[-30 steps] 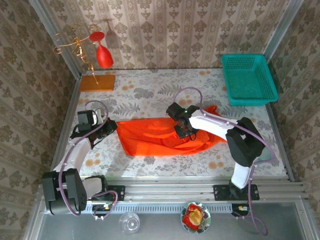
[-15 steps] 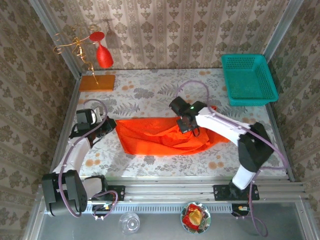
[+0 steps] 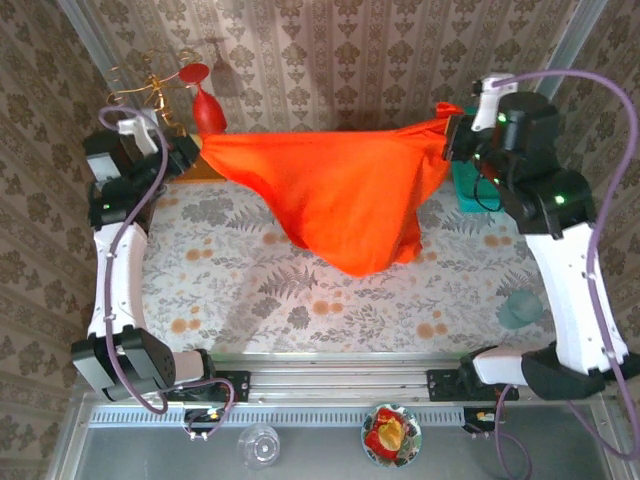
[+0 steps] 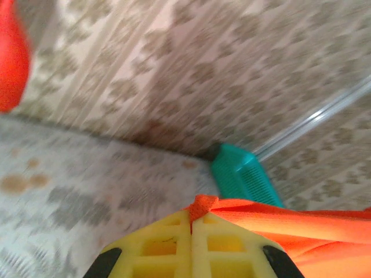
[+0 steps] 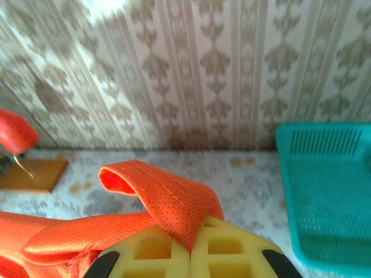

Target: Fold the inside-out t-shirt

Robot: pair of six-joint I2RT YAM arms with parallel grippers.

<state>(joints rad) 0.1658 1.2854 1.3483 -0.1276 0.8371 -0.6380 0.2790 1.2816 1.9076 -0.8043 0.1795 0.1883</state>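
Observation:
The inside-out t-shirt [image 3: 340,190], bright orange-red and wrinkly, hangs stretched in the air between both arms, its lowest part sagging toward the table's middle. My left gripper [image 3: 192,150] is raised at the back left, shut on one end of the cloth. In the left wrist view its yellow fingers [image 4: 174,243] pinch a small orange fold of the t-shirt [image 4: 203,205]. My right gripper [image 3: 452,128] is raised at the back right, shut on the other end. A hem of the t-shirt [image 5: 168,200] loops up out of the right gripper's yellow fingers [image 5: 232,246].
A teal basket [image 3: 510,190] stands at the back right, partly behind the right arm. A red wine glass [image 3: 205,105] on a wire stand and an orange-brown board are at the back left, close to the left gripper. The floral table [image 3: 300,300] lies below the cloth.
Both arms have lifted the t-shirt off the table and pulled it wide apart toward the back wall. The right gripper closed on the cloth before the lift.

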